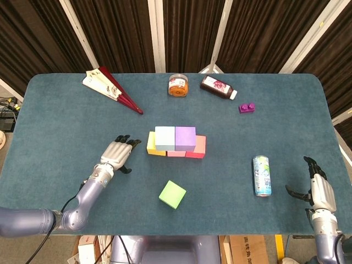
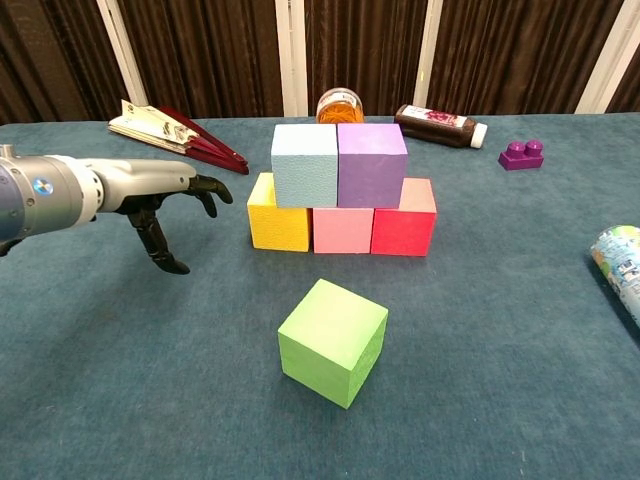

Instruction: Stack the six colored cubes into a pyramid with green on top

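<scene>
Left robot hand (image 1: pixel 117 153) is seen spread wide, nothing held, at 9 o'clock of yellow cube (image 1: pixel 151 144); right robot hand (image 1: pixel 318 188) likewise spread, empty.

A table (image 1: pixel 49 126) covered in dark teal felt-like cloth fills most of the head view, its far corners rounded. Behind its far edge hang dark brown pleated curtains (image 1: pixel 190 33), crossed by pale vertical and slanting posts (image 1: pixel 157 33). Beyond the left edge, cables (image 1: pixel 6 104) lie on a pale floor. Under the near edge sit cardboard boxes (image 1: pixel 245 256). The light is even, with only soft shadows on the cloth.
</scene>
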You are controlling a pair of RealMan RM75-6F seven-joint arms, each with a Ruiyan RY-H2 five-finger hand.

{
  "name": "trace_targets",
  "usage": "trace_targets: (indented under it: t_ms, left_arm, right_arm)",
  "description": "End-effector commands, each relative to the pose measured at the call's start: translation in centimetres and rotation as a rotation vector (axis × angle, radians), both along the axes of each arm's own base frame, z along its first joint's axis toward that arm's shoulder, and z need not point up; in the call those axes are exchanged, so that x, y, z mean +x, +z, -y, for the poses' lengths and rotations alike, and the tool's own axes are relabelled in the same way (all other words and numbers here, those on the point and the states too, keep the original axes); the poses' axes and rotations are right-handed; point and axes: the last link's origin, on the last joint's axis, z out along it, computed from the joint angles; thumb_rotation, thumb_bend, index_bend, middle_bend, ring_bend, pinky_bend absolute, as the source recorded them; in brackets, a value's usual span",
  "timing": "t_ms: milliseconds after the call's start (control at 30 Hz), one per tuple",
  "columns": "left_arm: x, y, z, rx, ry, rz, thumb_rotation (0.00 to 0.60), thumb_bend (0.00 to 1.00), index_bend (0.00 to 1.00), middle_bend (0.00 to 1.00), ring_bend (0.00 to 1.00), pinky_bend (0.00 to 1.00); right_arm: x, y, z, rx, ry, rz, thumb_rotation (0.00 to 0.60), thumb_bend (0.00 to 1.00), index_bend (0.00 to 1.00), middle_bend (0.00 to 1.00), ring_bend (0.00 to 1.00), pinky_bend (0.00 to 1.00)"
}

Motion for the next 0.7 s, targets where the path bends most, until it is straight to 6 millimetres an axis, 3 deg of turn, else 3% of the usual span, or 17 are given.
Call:
trace_targets:
  t_ms: [33,700]
  left_arm:
    - [0.11,-0.26,-0.04,-0.002,-0.002,-0.005,0.6,0.27,0.11,0.16,0.0,0.0]
    - [1.04,-1.2,0.12,-0.018,-0.015,0.0,0.6,0.27,0.1,0.16,0.0,0.0]
  right_arm:
    - [-0.03,0.04,-0.05,0.001,0.001,0.001,0.6,0.27,0.08,0.06,0.0,0.0]
    - [-0.15,0.22,-0.01,-0.01,0.0,0.006,0.6,0.27,0.08,0.06,0.0,0.0]
